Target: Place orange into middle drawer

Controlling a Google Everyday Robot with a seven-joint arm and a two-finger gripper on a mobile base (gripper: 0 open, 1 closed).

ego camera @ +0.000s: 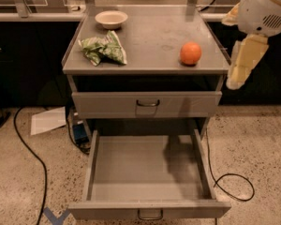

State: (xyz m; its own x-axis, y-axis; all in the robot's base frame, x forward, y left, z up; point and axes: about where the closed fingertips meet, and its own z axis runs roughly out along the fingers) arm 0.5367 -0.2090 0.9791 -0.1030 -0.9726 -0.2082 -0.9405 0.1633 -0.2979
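Our end effector [243,62] hangs off the worktop's [145,41] right edge, and its grip is open. The orange [190,53] sits left of it, the middle drawer [145,168] open below-left.

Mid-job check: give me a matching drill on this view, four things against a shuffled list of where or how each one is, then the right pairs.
Things
1. orange
2. snack bag
3. middle drawer
4. tool

Place or state
A. on the left part of the cabinet top
B. in the air beside the cabinet's right edge
C. near the front right of the cabinet top
D. pulled out, nothing inside

Pairs: 1-C, 2-A, 3-D, 4-B
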